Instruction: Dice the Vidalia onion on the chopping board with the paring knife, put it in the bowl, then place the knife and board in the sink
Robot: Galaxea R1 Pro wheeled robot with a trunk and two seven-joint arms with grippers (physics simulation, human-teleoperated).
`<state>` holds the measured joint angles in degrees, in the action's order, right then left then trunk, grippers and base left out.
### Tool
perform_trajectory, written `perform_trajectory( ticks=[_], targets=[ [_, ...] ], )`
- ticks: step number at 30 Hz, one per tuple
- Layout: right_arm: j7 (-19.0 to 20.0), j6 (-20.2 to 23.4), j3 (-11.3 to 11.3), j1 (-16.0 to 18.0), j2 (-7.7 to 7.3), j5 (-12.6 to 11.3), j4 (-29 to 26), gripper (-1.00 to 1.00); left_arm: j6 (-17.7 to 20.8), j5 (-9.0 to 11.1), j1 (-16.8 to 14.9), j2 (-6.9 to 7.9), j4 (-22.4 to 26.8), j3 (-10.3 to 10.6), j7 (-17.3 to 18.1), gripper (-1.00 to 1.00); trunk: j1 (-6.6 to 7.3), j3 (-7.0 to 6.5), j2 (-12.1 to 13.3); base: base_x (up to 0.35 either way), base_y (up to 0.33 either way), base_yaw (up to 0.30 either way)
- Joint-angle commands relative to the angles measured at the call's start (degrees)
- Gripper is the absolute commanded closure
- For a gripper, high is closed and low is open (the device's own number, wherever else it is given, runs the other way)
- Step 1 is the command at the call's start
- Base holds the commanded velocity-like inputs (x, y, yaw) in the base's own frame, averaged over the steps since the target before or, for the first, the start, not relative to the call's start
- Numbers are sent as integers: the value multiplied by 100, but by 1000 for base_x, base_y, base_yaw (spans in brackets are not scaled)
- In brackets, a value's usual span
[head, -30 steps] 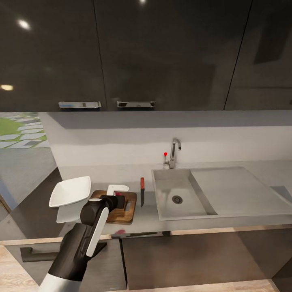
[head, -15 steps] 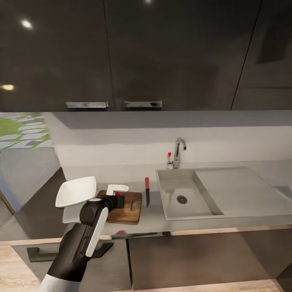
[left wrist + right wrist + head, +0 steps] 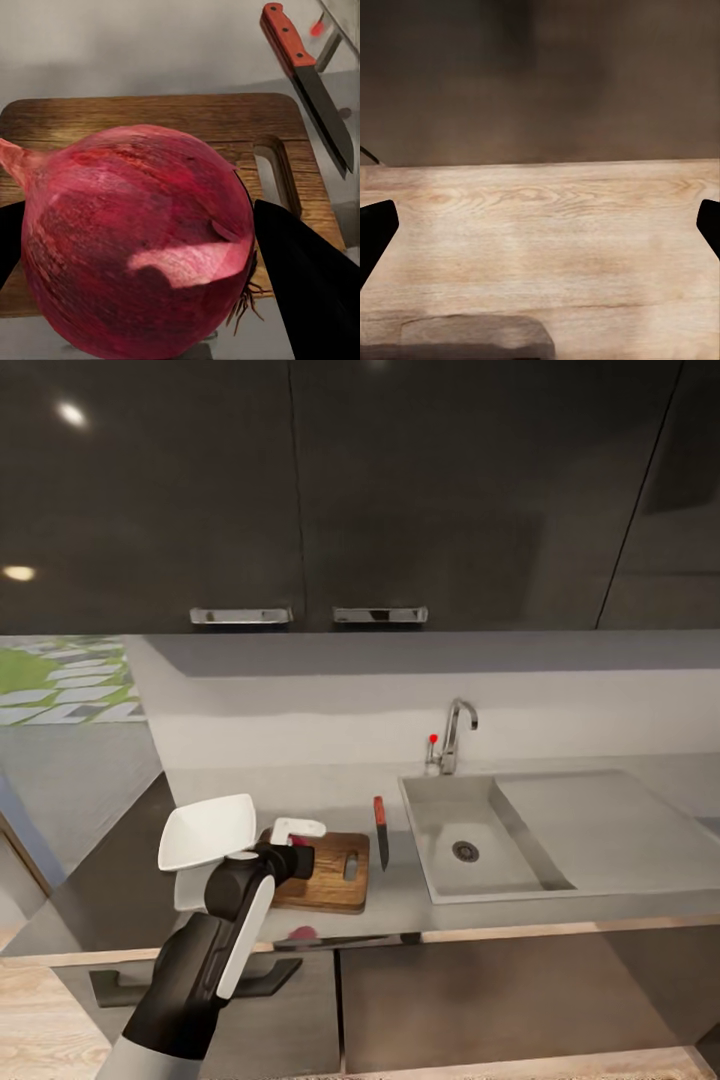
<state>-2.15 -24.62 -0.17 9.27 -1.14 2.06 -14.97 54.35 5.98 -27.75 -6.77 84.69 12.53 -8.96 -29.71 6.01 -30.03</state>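
My left gripper is shut on the Vidalia onion, a pink-magenta bulb held between the black fingers. It hangs over the left end of the dark wooden chopping board, whose handle slot lies toward the sink. The paring knife, with a red handle and dark blade, lies on the countertop between the board and the sink. The white square bowl sits just left of the board, at the counter's end. In the right wrist view, my right gripper is open over wooden floor.
The chrome tap with a red knob stands behind the basin, and the flat drainboard stretches to the right. Dark wall cabinets hang above the counter. The counter ends just left of the bowl, with open floor beyond.
The whole picture has slid right, so the camera has moved. The left gripper still holds the onion over the board; knife, bowl and board keep their places.
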Motion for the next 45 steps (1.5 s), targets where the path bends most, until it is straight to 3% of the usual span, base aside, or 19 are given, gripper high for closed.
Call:
perform_trajectory(
  ticks=[1, 27, 45],
  targets=[
    [-22, -16, -2, 5, 0, 22, 4, -100, 23, 53, -6, 0, 4, 17, -53, 100, -2, 20, -11, 0, 2, 0],
    [-22, -12, -1, 5, 0, 21, 3, -100, 23, 52, -3, 2, -4, 39, -53, 100, -2, 259, -11, 46, 0, 0],
    [-22, -7, -5, 5, 0, 15, 3, -100, 23, 52, 6, 79, -60, 39, -53, 100, -2, 427, -11, 51, 0, 0]
  ],
)
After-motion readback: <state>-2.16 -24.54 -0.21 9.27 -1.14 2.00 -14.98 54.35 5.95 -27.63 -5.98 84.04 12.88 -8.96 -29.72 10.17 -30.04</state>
